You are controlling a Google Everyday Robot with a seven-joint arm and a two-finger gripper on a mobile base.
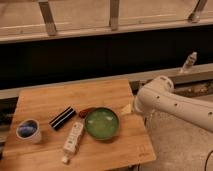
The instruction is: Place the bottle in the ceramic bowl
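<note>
The cream-white bottle lies on its side on the wooden table, cap end toward the front edge, just left of the bowl. The green glazed ceramic bowl sits at the table's front right and holds nothing. My white arm reaches in from the right, beside the table's right edge. My gripper is raised at the upper right, well off the table and just right of the bowl, farther from the bottle.
A black rectangular block lies left of the bowl. A small white cup with blue inside stands at the front left. A small reddish-brown item and a pale yellow item lie by the bowl's rim. A dark wall and ledge run behind.
</note>
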